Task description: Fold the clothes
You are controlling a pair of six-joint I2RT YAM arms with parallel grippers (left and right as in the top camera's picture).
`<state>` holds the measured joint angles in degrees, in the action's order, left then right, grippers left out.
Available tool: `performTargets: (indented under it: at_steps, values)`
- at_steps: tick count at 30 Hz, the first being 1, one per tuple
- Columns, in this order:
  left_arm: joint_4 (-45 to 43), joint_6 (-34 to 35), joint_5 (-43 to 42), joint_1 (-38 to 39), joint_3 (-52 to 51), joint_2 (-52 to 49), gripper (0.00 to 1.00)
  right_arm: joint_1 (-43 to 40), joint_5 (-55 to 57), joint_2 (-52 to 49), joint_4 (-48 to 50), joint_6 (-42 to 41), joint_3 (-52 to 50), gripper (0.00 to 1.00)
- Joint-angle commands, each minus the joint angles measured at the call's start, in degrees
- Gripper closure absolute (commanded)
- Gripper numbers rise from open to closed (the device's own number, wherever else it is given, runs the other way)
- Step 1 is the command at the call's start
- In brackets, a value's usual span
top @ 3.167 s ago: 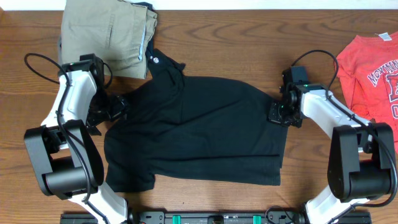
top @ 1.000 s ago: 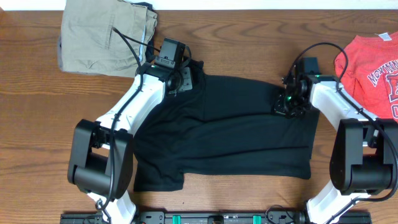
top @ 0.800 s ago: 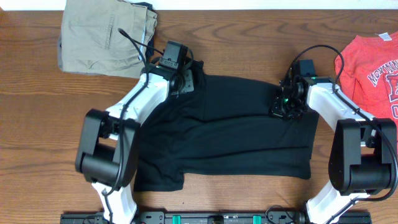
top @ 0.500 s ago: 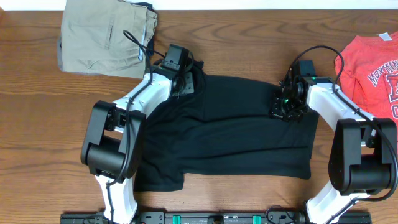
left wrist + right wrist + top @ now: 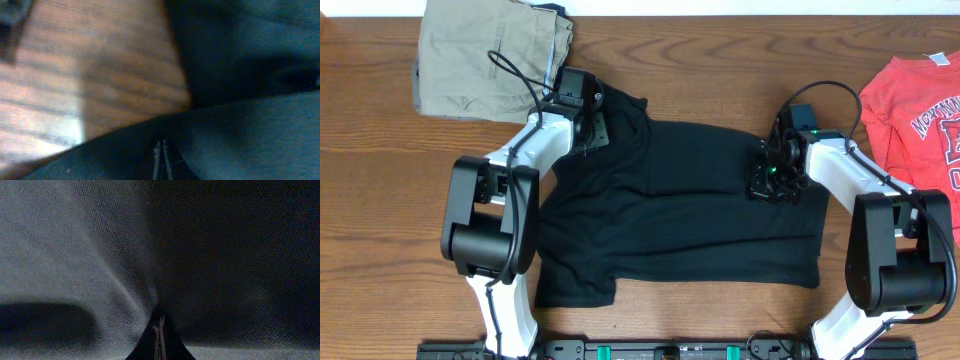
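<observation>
Brown wood-grain table [image 5: 380, 200]; pale strip [image 5: 720, 6] beyond far edge; even light.

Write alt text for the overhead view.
A black shirt lies spread across a wooden table, both robot arms pinching it: the left gripper near its collar, the right gripper at its right side. Folded khaki trousers sit top left, a red T-shirt at right.

Hand [image 5: 161, 159] pinches black shirt [image 5: 240, 125] over wooden table [image 5: 90, 75].
</observation>
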<state>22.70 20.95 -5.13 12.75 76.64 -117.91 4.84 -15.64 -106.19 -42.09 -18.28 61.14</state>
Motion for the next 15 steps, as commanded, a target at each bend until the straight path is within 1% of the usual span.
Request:
performTargets:
  at_steps: [1, 9, 15]
  values:
    - [1.7, -0.5, 1.0, -0.1, -0.5, -4.0, 0.94, 0.9, 0.4, -0.4, -0.1, -1.0, -2.2, 0.99]
    - [2.9, -0.5, 2.7, -1.3, -0.5, -4.5, 0.94, 0.9, 0.4, -0.4, 0.1, -1.0, -2.2, 0.99]
    - [9.3, 4.6, 11.2, -5.8, -0.5, -4.4, 0.94, 0.9, 0.7, -0.4, 0.2, -1.0, -2.2, 0.99]
